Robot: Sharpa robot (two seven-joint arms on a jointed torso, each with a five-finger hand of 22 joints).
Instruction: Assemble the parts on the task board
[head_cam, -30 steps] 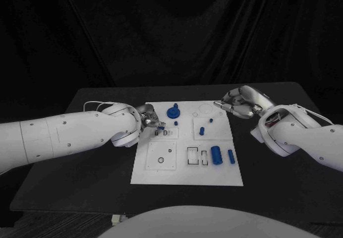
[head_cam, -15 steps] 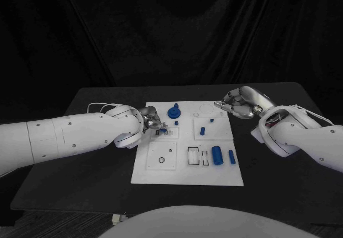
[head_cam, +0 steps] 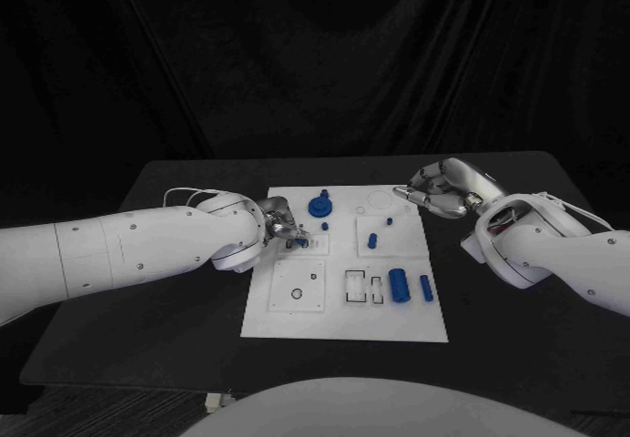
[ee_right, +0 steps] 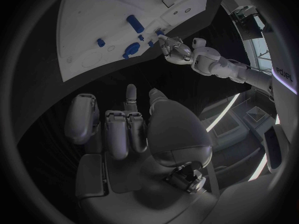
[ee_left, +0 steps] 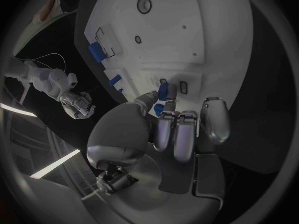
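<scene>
One small blue part (ee_left: 163, 90) sits pinched in the left hand (ee_left: 165, 129); right hand (head_cam: 440, 191) seemingly curled, empty.

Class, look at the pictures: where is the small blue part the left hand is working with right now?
In the head view the small blue part is pinched by the left hand over the task board's left side.

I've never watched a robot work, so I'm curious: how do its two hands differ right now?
The left hand is over the white board, while the right hand sits past the board's far right corner, above the black table. The left hand pinches a small blue piece at its fingers; the right hand holds nothing, its fingers curled in. Both are silver hands on white arms.
</scene>
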